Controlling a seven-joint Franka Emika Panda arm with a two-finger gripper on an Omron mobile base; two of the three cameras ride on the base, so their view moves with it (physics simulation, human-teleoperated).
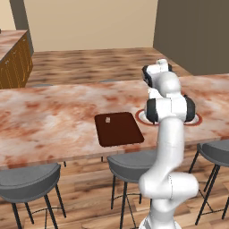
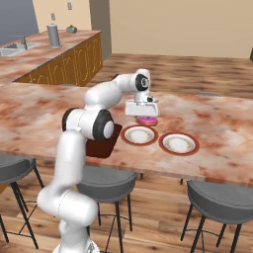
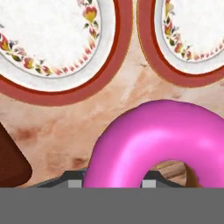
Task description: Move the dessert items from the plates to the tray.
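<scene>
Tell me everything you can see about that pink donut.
The pink donut is a glossy, smooth ring with a round hole through which a brown, wood-like surface shows. It hangs under the gripper, held off the counter just beyond the two empty plates. In the hand view it sits right at the gripper's tips, near a corner of the brown tray.

Donut [image 3: 162,140] glossy pink frosting, smooth. 2 plates [image 3: 52,83] glazed white ceramic look, red rims. Tray [image 1: 118,129] matt dark brown. Countertop [image 1: 53,120] polished pink marble. Floor [image 1: 89,62] wood planks.
</scene>
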